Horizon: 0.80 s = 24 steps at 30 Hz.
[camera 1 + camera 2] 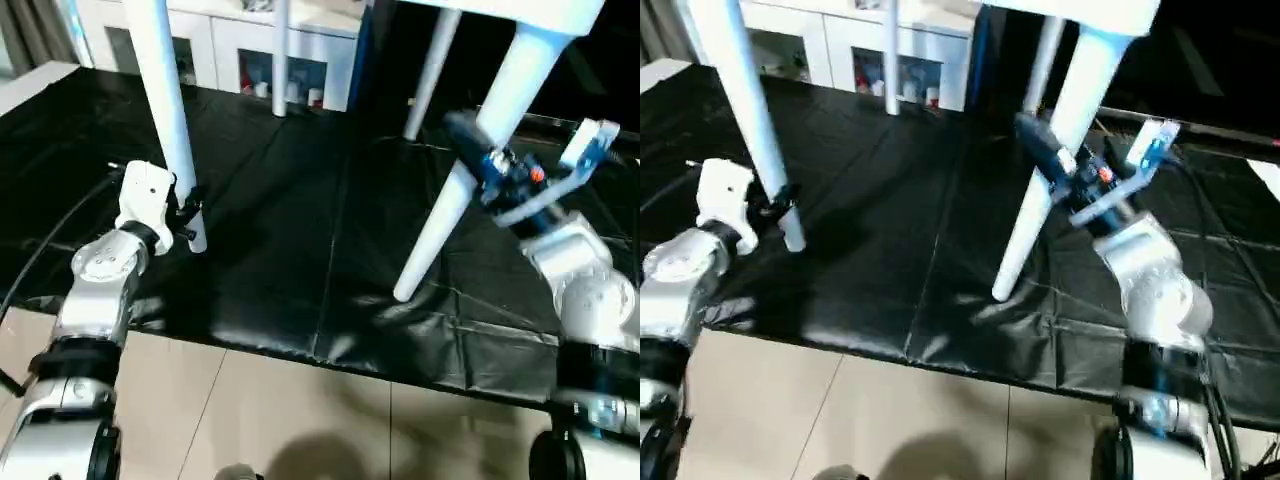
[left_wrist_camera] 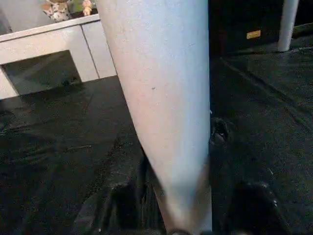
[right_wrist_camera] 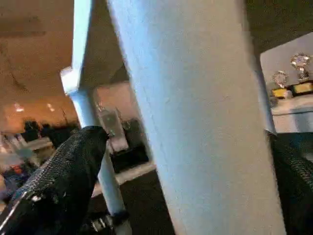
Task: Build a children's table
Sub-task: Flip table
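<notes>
Table legs: smooth white plastic, faint sheen. Floor sheet: black, glossy, creased film (plastic by its look). Forearms: brushed silver metal. Finger pads: black, woven-textured, matt.

A lab or demo room: black sheeting over tiled floor, white glass-door cabinet holding small display items.

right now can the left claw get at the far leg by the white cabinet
Probably not as things stand: the left claw is closed on the near left leg, while the far leg stands well back across the black sheet near the cabinet.
</notes>
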### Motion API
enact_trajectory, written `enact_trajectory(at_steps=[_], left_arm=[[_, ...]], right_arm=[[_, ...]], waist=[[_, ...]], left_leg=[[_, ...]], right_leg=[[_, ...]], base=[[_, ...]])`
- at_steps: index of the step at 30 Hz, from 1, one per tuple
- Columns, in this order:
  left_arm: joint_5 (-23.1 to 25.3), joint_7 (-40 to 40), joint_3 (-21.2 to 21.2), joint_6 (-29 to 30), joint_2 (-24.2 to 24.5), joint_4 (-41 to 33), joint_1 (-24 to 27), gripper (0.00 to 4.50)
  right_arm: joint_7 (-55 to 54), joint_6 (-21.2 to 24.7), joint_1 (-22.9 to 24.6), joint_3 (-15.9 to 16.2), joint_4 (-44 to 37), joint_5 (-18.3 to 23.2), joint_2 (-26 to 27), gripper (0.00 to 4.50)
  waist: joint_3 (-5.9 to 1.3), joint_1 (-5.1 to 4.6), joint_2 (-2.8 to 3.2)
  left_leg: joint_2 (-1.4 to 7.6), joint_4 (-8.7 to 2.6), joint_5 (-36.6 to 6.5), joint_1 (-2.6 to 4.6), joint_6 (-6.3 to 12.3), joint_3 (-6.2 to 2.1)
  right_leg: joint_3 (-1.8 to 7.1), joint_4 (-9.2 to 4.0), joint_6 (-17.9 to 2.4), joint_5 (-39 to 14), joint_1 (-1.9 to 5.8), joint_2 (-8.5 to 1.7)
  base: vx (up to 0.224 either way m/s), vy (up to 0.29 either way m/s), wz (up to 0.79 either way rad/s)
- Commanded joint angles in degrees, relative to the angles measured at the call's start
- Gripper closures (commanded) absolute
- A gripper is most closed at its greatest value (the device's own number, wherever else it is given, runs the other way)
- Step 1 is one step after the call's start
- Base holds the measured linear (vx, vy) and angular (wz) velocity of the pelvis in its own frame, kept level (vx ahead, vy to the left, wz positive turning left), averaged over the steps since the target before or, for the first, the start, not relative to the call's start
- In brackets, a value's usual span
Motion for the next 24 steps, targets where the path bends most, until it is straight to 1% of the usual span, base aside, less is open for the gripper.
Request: enact_trajectory(at_steps=[1, 3, 4, 5, 6, 7, 8, 9, 10, 11, 12, 13, 14, 15, 16, 17, 18, 19, 20, 21, 22, 23, 24], left_arm=[[7.13, -0.45, -7.02, -1.69, -0.31, 3.79, 0.17, 2.94], [6.60, 0.16, -6.18, -2.06, 0.08, 3.87, 0.84, 2.94], [5.04, -0.09, -4.71, -2.21, 0.12, 2.42, 2.26, 2.59], [4.61, 0.02, -4.19, -2.22, 0.18, 1.72, 2.91, 2.59], [3.68, 0.05, -3.27, -1.90, 0.20, -0.31, 4.48, 2.38], [2.91, -0.03, -2.61, -1.41, 0.16, -2.06, 5.79, 2.38], [1.98, 0.00, -1.78, -0.93, 0.18, -4.61, 7.85, 2.24], [1.14, -0.04, -1.07, -0.55, 0.10, -7.35, 10.10, 2.19], [0.11, -0.07, -0.20, 0.02, -0.10, -10.64, 12.83, 2.05], [0.11, -0.07, -0.20, 0.02, -0.10, -10.64, 12.83, 1.96], [-1.97, 0.04, 1.51, 0.77, -0.84, -17.99, 18.59, 1.96], [-2.82, -0.08, 2.08, 0.86, -1.18, -20.46, 20.53, 1.91], [-4.01, 0.15, 3.09, 1.12, -1.80, -24.79, 23.89, 1.73], [-4.90, 0.23, 3.53, 0.43, -1.99, -26.16, 25.24, 1.73], [-5.54, 0.26, 3.81, -0.14, -2.12, -26.95, 26.08, 1.59], [-6.13, 0.27, 4.09, -0.77, -2.27, -27.50, 26.78, 1.51], [-7.31, 0.21, 4.64, -0.76, -2.69, -29.13, 27.89, 1.49], [-9.10, 0.14, 5.23, -0.42, -3.32, -31.75, 29.51, 1.43], [-11.80, 0.46, 6.03, 0.86, -4.46, -36.63, 32.40, 1.30], [-12.55, 0.60, 6.22, 1.35, -4.77, -38.18, 33.33, 1.08], [-13.23, 0.90, 6.26, 2.00, -5.16, -40.00, 34.41, 1.08], [-14.83, 1.75, 6.32, 3.55, -6.24, -44.19, 37.04, 1.07], [-16.01, 2.22, 6.43, 5.27, -7.15, -47.06, 38.73, 0.99]], right_arm=[[-0.68, -1.07, 2.18, 6.87, 0.36, -5.14, 1.58, 0.00], [-1.54, -3.72, 3.50, 7.98, 2.20, -8.20, 2.06, 0.00], [-1.83, -5.63, 4.53, 8.48, 3.76, -9.84, 2.43, 0.00], [-2.10, -6.44, 5.06, 8.70, 4.26, -10.55, 2.57, 0.00], [-2.53, -8.11, 5.86, 8.77, 5.30, -11.60, 2.88, 0.00], [-2.71, -9.03, 6.36, 8.65, 6.05, -12.01, 3.10, 0.00], [-3.20, -10.29, 7.28, 8.50, 6.74, -12.71, 3.38, 0.00], [-3.40, -11.65, 8.07, 8.44, 7.31, -13.38, 3.65, 0.00], [-3.39, -12.90, 9.35, 8.62, 7.20, -14.07, 3.83, 0.00], [-3.39, -12.90, 9.35, 8.62, 7.20, -14.07, 3.83, 0.00], [-3.46, -14.59, 11.52, 8.94, 6.34, -14.98, 4.15, 0.00], [-3.59, -14.99, 12.33, 9.04, 5.75, -15.15, 4.25, 0.00], [-4.45, -15.23, 13.77, 8.27, 3.89, -14.75, 4.75, 0.00], [-5.19, -15.53, 14.69, 7.89, 2.47, -14.65, 5.15, 0.00], [-5.69, -15.77, 15.31, 7.67, 1.51, -14.61, 5.43, 0.00], [-6.07, -15.97, 15.93, 7.53, 0.67, -14.57, 5.70, 0.00], [-6.84, -15.66, 16.96, 7.07, -1.25, -14.18, 6.11, 0.00], [-7.71, -15.94, 18.46, 7.09, -3.18, -14.56, 6.30, 0.00], [-8.07, -14.86, 21.67, 7.62, -6.80, -13.96, 6.45, 0.00], [-8.13, -14.76, 22.60, 7.87, -7.68, -13.82, 6.50, 0.00], [-8.33, -14.70, 23.79, 8.19, -8.88, -13.92, 6.51, 0.00], [-8.89, -14.85, 26.76, 9.02, -11.88, -14.49, 6.57, 0.00], [-9.47, -15.52, 28.44, 9.44, -13.39, -15.15, 6.73, 0.00]], waist=[[-2.84, -0.76, 1.41], [-2.88, -0.92, 1.56], [-2.91, -1.04, 1.69], [-2.95, -1.10, 1.70], [-2.91, -1.34, 1.65], [-3.07, -1.61, 1.72], [-3.21, -2.02, 1.63], [-3.20, -2.07, 1.75], [-3.28, -2.08, 2.03], [-3.41, -2.14, 1.96], [-3.50, -2.10, 1.95], [-3.37, -2.24, 1.90], [-3.33, -2.18, 2.17], [-3.41, -2.16, 2.17], [-3.31, -2.14, 2.21], [-3.17, -2.08, 2.19], [-2.83, -2.02, 2.33], [-2.58, -1.99, 2.39], [-2.25, -1.88, 2.66], [-1.95, -1.90, 2.55], [-1.71, -2.01, 2.48], [-1.97, -1.95, 2.34], [-1.92, -1.96, 2.16]], left_leg=[[2.86, -5.00, -16.10, 2.08, -5.21, -1.34], [3.08, -5.25, -17.42, 2.23, -5.74, -1.57], [3.12, -5.28, -18.23, 2.29, -5.96, -1.61], [3.16, -5.29, -18.52, 2.20, -5.96, -1.67], [3.17, -5.39, -18.47, 2.03, -5.77, -1.70], [3.28, -5.36, -17.34, 1.86, -5.47, -1.76], [3.35, -5.28, -15.86, 1.63, -4.82, -1.70], [3.23, -5.17, -14.98, 1.50, -4.31, -1.67], [3.05, -4.93, -13.28, 1.49, -3.32, -1.51], [3.16, -4.85, -12.34, 1.41, -2.97, -1.54], [3.08, -4.57, -10.70, 1.22, -2.00, -1.45], [3.06, -4.49, -9.29, 1.05, -0.71, -1.24], [3.04, -4.41, -8.81, 0.99, 0.21, -1.26], [3.06, -4.36, -8.60, 1.01, 0.53, -1.26], [3.04, -4.32, -8.54, 1.10, 1.11, -1.18], [3.04, -4.41, -9.04, 1.07, 1.17, -1.28], [3.10, -4.80, -11.91, 1.22, 0.79, -1.22], [3.31, -5.16, -14.58, 1.41, -0.24, -1.33], [3.62, -5.54, -16.89, 1.46, -1.39, -1.47], [3.67, -5.76, -18.71, 1.44, -1.72, -1.43], [3.49, -5.96, -21.86, 1.58, -2.32, -1.44], [3.54, -5.91, -21.65, 1.65, -2.80, -1.50], [3.49, -5.87, -21.15, 1.47, -2.60, -1.44]], right_leg=[[3.42, -5.45, -7.16, -5.20, 0.94, -4.25], [3.49, -5.56, -7.01, -6.47, 0.88, -4.36], [3.47, -5.47, -7.40, -6.58, 0.77, -4.30], [3.45, -5.44, -7.75, -6.39, 0.78, -4.38], [3.40, -5.38, -8.36, -5.59, 0.90, -4.23], [3.37, -5.00, -9.07, -2.79, 1.02, -4.15], [3.30, -4.64, -9.69, 0.36, 1.24, -4.06], [3.28, -4.49, -9.95, 1.67, 1.33, -3.98], [3.25, -4.32, -10.62, 4.48, 1.31, -3.83], [3.23, -4.14, -10.92, 6.01, 1.48, -3.89], [3.23, -3.87, -11.25, 8.56, 1.64, -3.89], [3.18, -3.91, -11.85, 10.55, 1.61, -3.78], [3.16, -3.93, -12.23, 10.88, 1.58, -3.76], [3.14, -3.93, -12.26, 11.01, 1.63, -3.69], [3.20, -4.06, -12.20, 11.15, 1.45, -3.49], [3.19, -4.09, -12.11, 10.29, 1.44, -3.52], [3.22, -4.56, -11.54, 6.11, 1.23, -3.48], [3.32, -4.85, -11.06, 1.99, 1.16, -3.55], [3.41, -5.06, -10.68, -1.23, 1.06, -3.73], [3.44, -5.35, -10.32, -3.31, 0.97, -3.67], [3.54, -5.91, -9.42, -8.01, 0.86, -3.65], [3.79, -5.99, -8.68, -8.77, 0.93, -3.70], [3.88, -6.07, -8.30, -8.63, 0.91, -3.66]], base=[[0.000, 0.000, 0.00], [0.000, 0.000, 0.00], [0.000, 0.000, 0.00], [0.000, 0.000, 0.00], [0.000, 0.000, 0.00], [0.000, 0.000, 0.00], [0.000, 0.000, 0.00], [0.000, 0.000, 0.00], [0.000, 0.000, 0.00], [0.000, 0.000, 0.00], [0.000, 0.000, 0.00], [0.000, 0.000, 0.00], [0.000, 0.000, 0.00], [0.000, 0.000, 0.00], [0.000, 0.000, 0.00], [0.000, 0.000, 0.00], [0.000, 0.000, 0.00], [0.000, 0.000, 0.00], [0.000, 0.000, 0.00], [0.000, 0.000, 0.00], [0.000, 0.000, 0.00], [0.000, 0.000, 0.00], [0.000, 0.000, 0.00]])
